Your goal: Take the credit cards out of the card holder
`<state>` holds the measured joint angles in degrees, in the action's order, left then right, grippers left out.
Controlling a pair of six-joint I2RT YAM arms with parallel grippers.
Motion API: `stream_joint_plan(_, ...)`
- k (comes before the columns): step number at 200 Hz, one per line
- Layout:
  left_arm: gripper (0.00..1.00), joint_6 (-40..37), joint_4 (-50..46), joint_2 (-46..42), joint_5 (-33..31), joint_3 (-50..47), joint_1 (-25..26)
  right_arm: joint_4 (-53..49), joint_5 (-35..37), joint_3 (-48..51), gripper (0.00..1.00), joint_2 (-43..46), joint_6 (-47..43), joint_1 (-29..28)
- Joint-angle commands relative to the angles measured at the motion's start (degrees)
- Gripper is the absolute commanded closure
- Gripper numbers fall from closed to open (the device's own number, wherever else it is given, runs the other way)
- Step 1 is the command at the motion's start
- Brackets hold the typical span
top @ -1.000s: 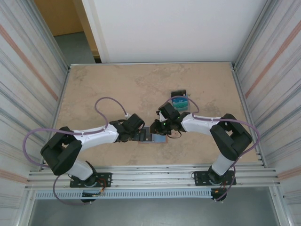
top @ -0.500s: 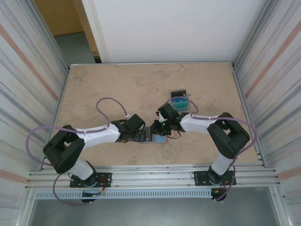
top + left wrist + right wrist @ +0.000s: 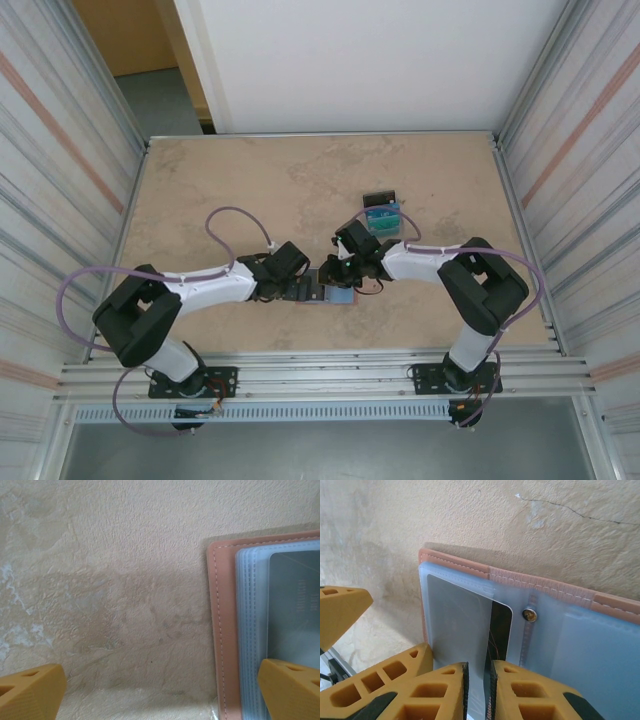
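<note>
- Left arm (image 3: pixel 205 288) and right arm (image 3: pixel 425 262): white shells, black joints.
- 1 lilac cable (image 3: pixel 225 215) loops along each.
- Right gripper (image 3: pixel 479 675): yellow-orange fingers (image 3: pixel 530 695) with hollow cells.
- Black base plates (image 3: pixel 195 382), near rail.

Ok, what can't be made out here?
- Top external: the card holder is mostly covered by the left arm and right arm; cards inside are too small to count.
- Left wrist: the card holder runs off the right edge; print on the sleeved card is blurred.
- Right wrist: the right end effector is part open at a credit card; its fingers hide whether the clear sleeve is between them.
- Top external: what the upright stand holds is too small.
</note>
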<state>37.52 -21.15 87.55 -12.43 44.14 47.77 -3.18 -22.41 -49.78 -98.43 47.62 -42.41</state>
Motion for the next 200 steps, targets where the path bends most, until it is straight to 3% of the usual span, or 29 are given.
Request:
stream_joint_plan(1, 0.01, -0.14, -3.06, 1.4, 0.43, 0.27, -0.1, -0.32, 0.15, 1.25, 0.79, 1.24, 1.04, 0.01)
stream_joint_plan(200, 0.01, 0.12, -3.11, 1.95, 1.1, 0.62, -0.06, 1.42, 1.3, 3.97, 0.8, 1.47, 2.49, 0.51)
